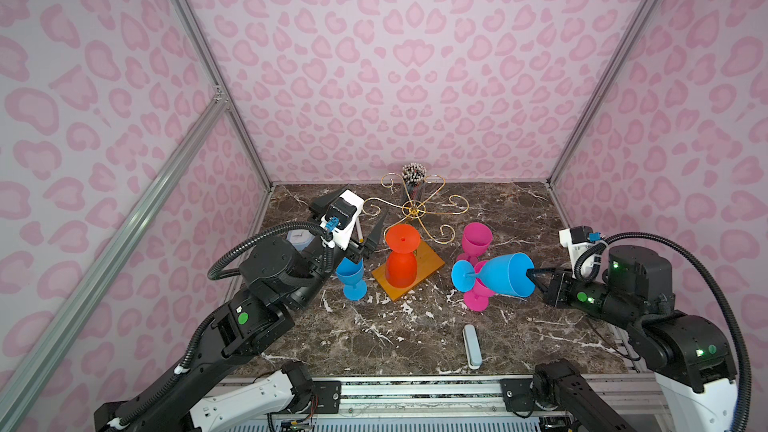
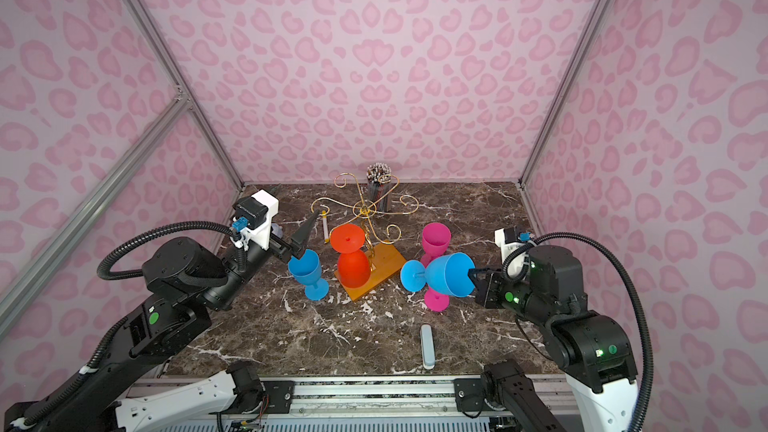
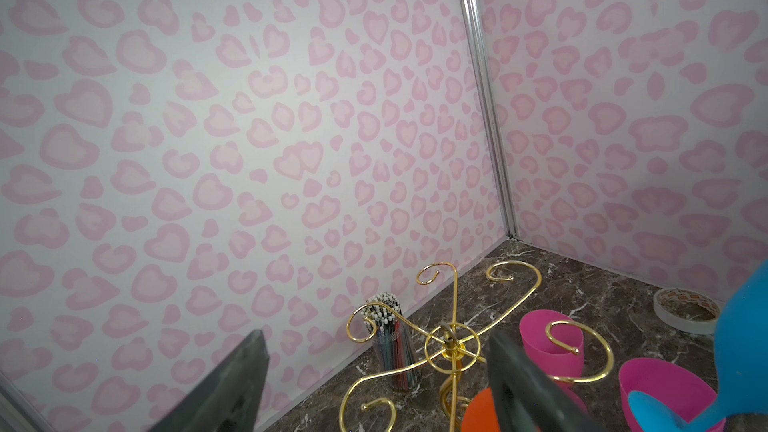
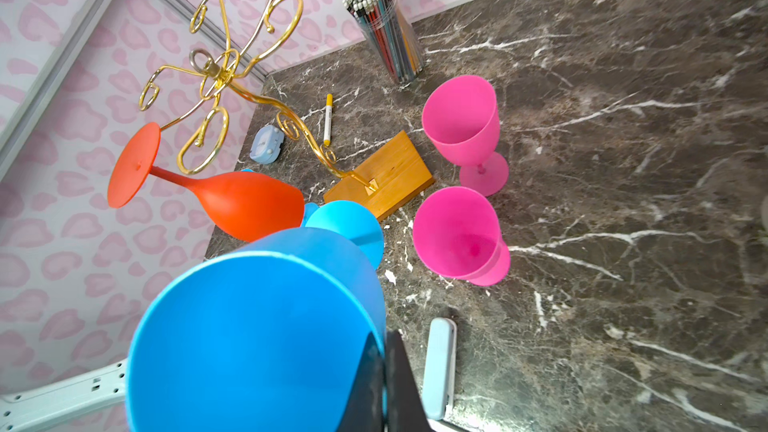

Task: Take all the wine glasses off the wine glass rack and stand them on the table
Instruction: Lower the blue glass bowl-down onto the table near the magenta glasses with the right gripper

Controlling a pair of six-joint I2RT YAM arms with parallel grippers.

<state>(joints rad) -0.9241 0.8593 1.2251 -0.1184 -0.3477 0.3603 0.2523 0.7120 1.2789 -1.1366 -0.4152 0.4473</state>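
The thin gold wire wine glass rack [image 1: 415, 210], with curled arms and a flat orange-brown wooden base, stands on the dark veined marble tabletop [image 1: 415, 338], nearer the back edge than the front. One glass is clearly off it: a blue plastic wine glass [image 1: 505, 274] hangs in the air on its side toward the right edge, foot pointing back at the rack and well clear of the wire. The right gripper [image 1: 534, 274] is pressed together on the rim of its bowl, one finger inside and one outside, as the right wrist view shows.

An orange-red plastic wine glass [image 1: 401, 268] is still on the rack, hanging upside down by its foot from a front arm, bowl just above the wooden base. The left gripper [image 3: 376, 336] is near it on the side toward the left edge, fingers spread wide and holding nothing.

Three more glasses stand upright on the marble: a second blue one [image 1: 351, 278] just under the left gripper, and two pink ones [image 4: 461, 118] [image 4: 457, 234] between the rack and the right edge.

As I read it, the lifting-off is done for the blue glass. It remains to be turned upright and set down, probably beside the pink pair. The orange-red glass looks like the last one to come off.
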